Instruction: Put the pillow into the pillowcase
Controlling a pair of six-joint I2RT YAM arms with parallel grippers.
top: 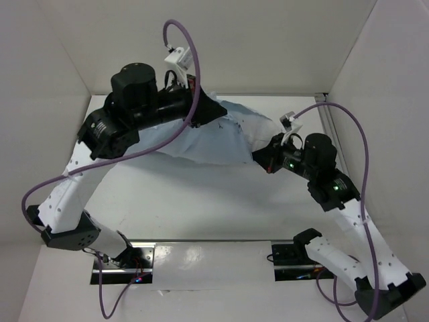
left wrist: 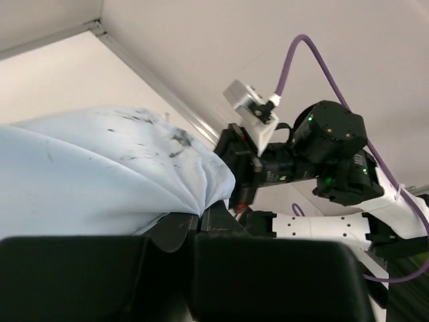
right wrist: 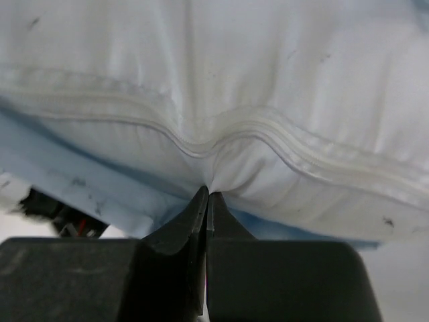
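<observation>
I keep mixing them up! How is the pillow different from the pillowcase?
The pillow is white; the pillowcase is light blue. The pillow has a thick stitched seam; the pillowcase is thin and wrinkly. The right gripper pinches the pillow; the left gripper pinches the pillowcase. Both are soft cloth, each in shut jaws.

White counter [top: 201, 208] enclosed by pale walls [top: 268, 40] on three sides, shiny metal plate [top: 214, 265] fixed along the near edge
</observation>
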